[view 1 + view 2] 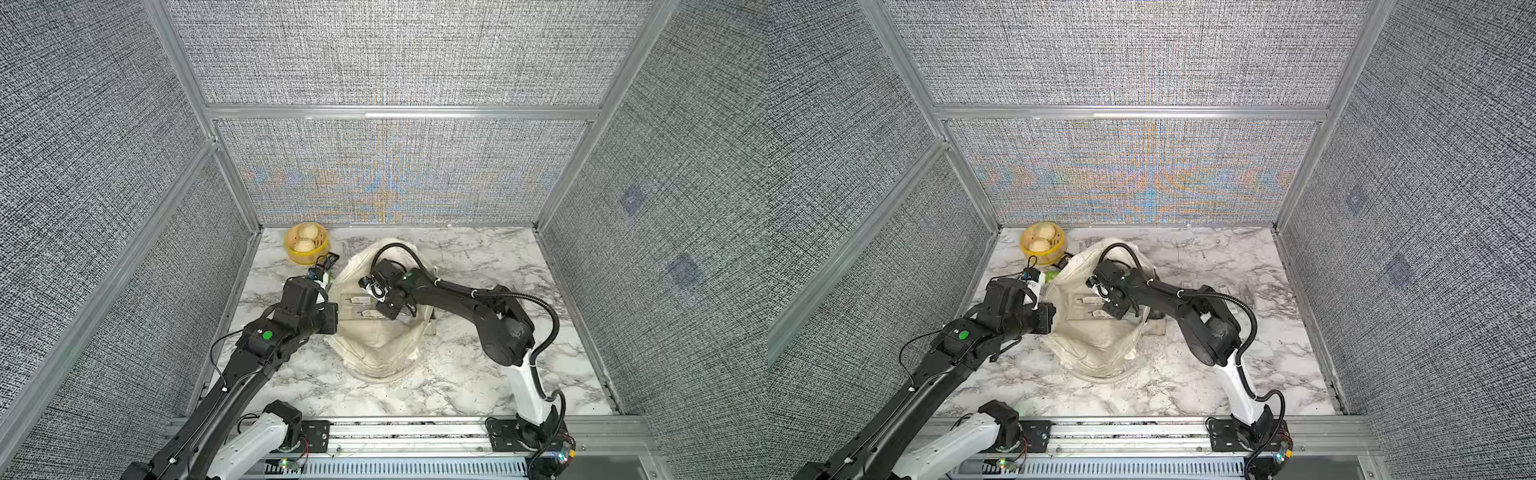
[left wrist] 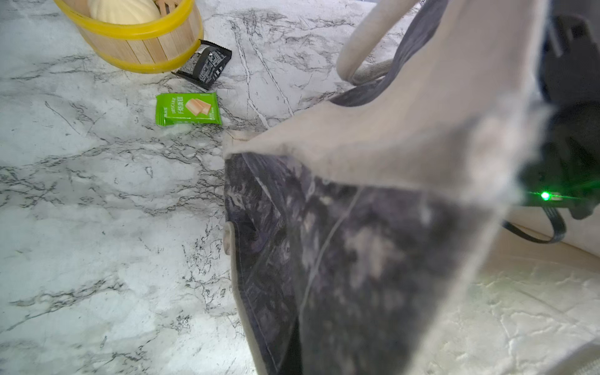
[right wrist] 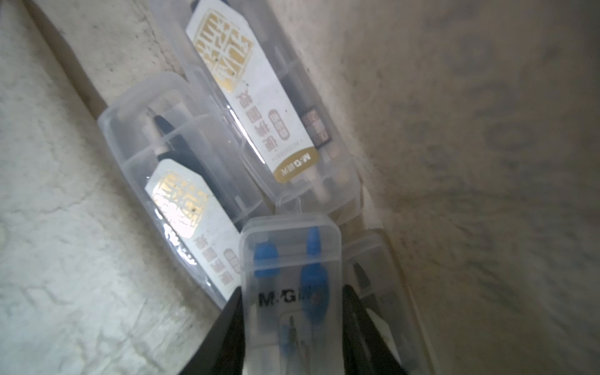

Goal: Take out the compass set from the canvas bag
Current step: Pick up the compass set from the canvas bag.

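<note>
Chief: Bag's position?
Inspector: Large cream canvas bag (image 1: 374,345), mouth open, on the white marble table (image 1: 478,374).
Chief: Right side?
Inspector: Right gripper (image 3: 292,293) is inside the bag. Its black fingers (image 3: 233,311) pinch the compass set (image 3: 289,246), a clear plastic case holding a blue compass, just beside two clear gold-labelled cases (image 3: 253,97).
Chief: Left?
Inspector: Left gripper (image 1: 332,318) is pressed together at the bag's rim. Whether it grips cloth, I cannot tell.
</note>
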Available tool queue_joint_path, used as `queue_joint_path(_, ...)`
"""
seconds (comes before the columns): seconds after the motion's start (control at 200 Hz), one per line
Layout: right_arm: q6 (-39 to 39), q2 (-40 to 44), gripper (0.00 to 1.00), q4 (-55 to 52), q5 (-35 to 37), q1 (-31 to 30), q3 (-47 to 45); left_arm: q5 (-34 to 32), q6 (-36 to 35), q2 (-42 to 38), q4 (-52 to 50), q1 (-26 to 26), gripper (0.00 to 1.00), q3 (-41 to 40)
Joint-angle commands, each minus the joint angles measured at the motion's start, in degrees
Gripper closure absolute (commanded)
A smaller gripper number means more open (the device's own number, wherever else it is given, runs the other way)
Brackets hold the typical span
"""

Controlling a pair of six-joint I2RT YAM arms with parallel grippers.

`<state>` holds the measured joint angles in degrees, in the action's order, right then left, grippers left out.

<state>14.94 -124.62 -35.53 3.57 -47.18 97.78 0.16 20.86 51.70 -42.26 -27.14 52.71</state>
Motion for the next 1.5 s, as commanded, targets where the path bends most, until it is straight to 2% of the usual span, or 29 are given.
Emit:
queue_joint_path(0.0,-1.8,-0.7,0.63,-5.9,-3.8,-0.7,1.3,-0.2,-0.5,0.0,0.2,0.1,1.00,0.1)
queue_joint_path(0.705,-1.6,7.3,0.64,-7.5,-5.2,-3.7,4.1,-0.4,-0.5,-0.7,0.5,0.1,1.00,0.1)
queue_joint_path(1.105,-2.0,11.5,0.64,-13.4,-4.1,-7.5,11.1,-0.6,-0.4,-0.3,0.8,0.1,1.00,0.2)
queue_joint_path(1.496,-1.3,22.3,0.64,-16.4,-1.7,-10.8,13.9,-1.2,-0.5,-0.4,0.8,0.1,1.00,0.3)
